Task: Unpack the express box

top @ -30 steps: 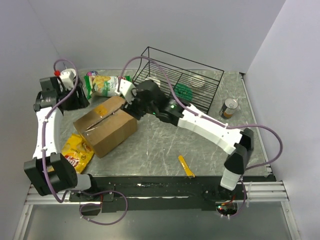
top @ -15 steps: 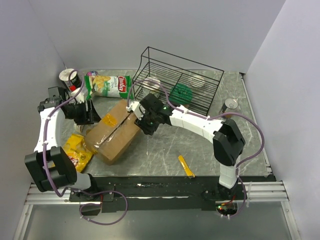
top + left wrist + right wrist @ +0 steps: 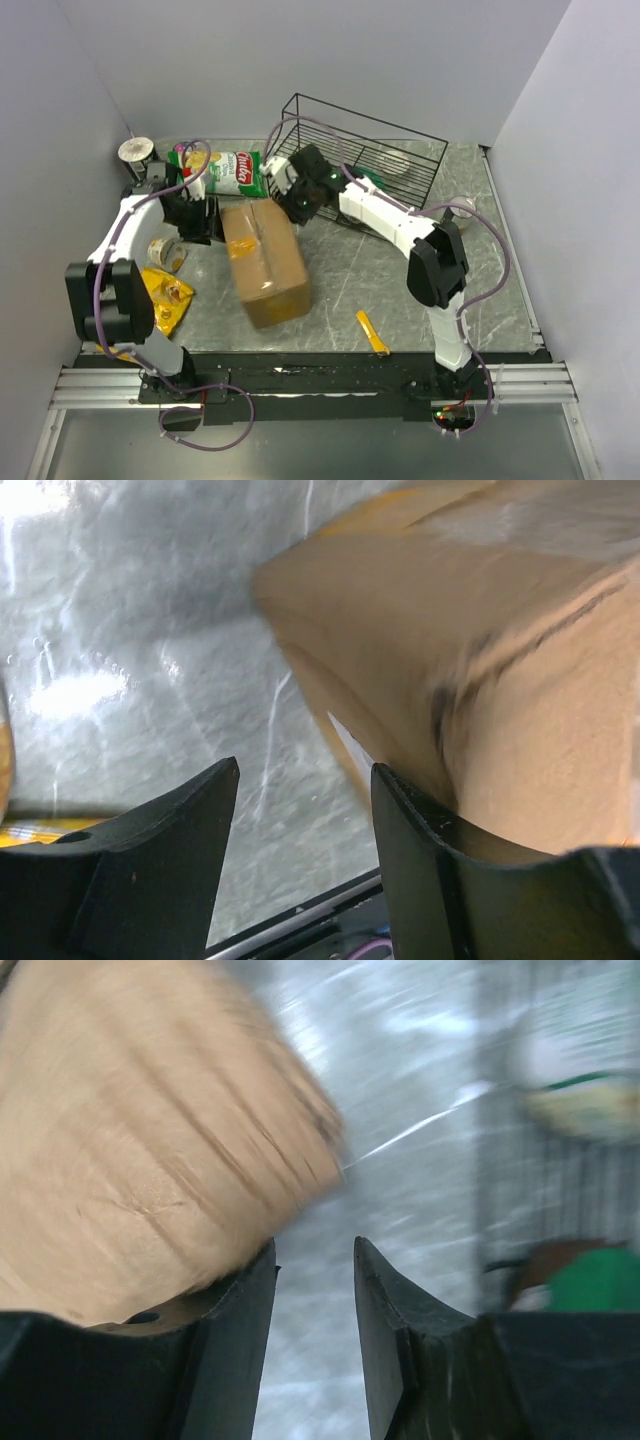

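The box (image 3: 265,262) has spun and slid nearer us on the worktop (image 3: 340,285), in front of the basket (image 3: 420,140). Well left of the basket, our left hand (image 3: 207,220) is open. Our right hand (image 3: 283,188), at the basket's left corner, is open too. We think we must grab the box again.

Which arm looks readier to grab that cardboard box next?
Probably left: the left pincer, open, sits right beside the express box's side. The right pincer, also open, hovers off its far corner by the wire basket.

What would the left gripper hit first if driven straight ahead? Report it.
Probably the express box: its corner crosses the line just beyond the left gripper, past a strip of bare table. Depth is unclear.
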Controlling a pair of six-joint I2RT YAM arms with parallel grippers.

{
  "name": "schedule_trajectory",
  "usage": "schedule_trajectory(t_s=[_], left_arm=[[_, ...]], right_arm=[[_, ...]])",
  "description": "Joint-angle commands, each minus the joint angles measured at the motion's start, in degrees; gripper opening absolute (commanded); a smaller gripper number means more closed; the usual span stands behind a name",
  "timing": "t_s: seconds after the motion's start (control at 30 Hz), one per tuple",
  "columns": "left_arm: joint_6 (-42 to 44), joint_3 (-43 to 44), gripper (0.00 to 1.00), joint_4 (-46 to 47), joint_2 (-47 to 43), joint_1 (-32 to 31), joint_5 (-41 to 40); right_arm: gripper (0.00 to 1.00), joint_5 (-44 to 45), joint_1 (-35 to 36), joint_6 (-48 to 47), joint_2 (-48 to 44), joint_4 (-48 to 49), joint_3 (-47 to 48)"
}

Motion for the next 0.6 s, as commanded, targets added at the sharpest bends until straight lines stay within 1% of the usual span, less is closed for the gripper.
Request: schedule_trajectory(t_s=[0.0,0.07,0.1,0.17,0.2,0.23,0.27,0.3,0.33,0.37,0.4,0.43,0.47,0.5,0.53,0.57], left_arm=[[-3.96,9.41,0.61,-0.88,3.55,-1.29,-1.89],[-3.61,11.97,0.62,-2.98,3.21,-0.42,-3.31],[-3.35,12.06,0.62,-3.26,2.51,0.03,-4.19],[-2.91,10.57,0.64,-4.31,-0.65,1.61,-4.81],[-2.47,9.95,0.65,-5.80,-1.62,1.96,-4.99],[-1.16,8.56,0.65,-6.59,-3.63,2.40,-5.07],[-1.06,7.59,0.65,-7.12,-4.78,2.32,-5.16],[1.02,6.71,0.65,-7.48,-6.09,2.40,-5.77],[1.83,5.04,0.65,-7.22,-8.81,2.40,-5.87],[2.27,4.24,0.67,-6.78,-10.40,2.32,-6.21],[2.36,3.71,0.68,-5.91,-11.63,2.32,-6.83],[2.36,3.80,0.71,-5.72,-13.91,2.23,-8.14],[2.54,4.23,0.75,-5.46,-14.80,2.32,-8.85],[2.98,5.19,0.77,-5.29,-16.55,2.32,-9.64],[3.24,5.64,0.80,-5.11,-17.26,2.32,-10.34],[3.24,5.73,0.87,-4.76,-18.14,2.32,-10.78]], right_arm=[[0.46,0.99,-2.25,-2.10,2.57,5.73,6.56],[0.46,2.41,-2.86,-2.46,-0.05,5.72,4.20],[0.47,2.94,-3.13,-2.46,-4.59,5.81,2.19],[0.48,3.20,-4.26,-2.11,-9.97,5.20,-5.36],[0.49,3.20,-4.62,-2.11,-15.92,5.02,-8.43],[0.49,3.20,-4.97,-2.37,-19.02,4.67,-15.43],[0.50,3.64,-5.23,-2.98,-22.19,4.50,-19.50],[0.51,4.08,-5.32,-3.33,-28.48,4.41,-23.54],[0.52,4.43,-5.50,-3.86,-31.59,4.15,-31.41],[0.55,4.61,-5.33,-4.65,-34.41,2.84,-35.15],[0.57,4.61,-5.41,-4.57,-39.74,2.39,-38.66],[0.58,4.61,-5.41,-4.13,-42.23,1.95,-44.79],[0.61,4.26,-5.41,-2.65,-44.69,0.99,-47.46],[0.62,3.56,-5.41,-2.11,-48.20,-1.28,-51.40],[0.63,2.34,-5.50,-1.58,-49.54,-2.70,-53.01],[0.66,0.15,-5.50,-0.53,-51.99,-4.02,-54.51]])
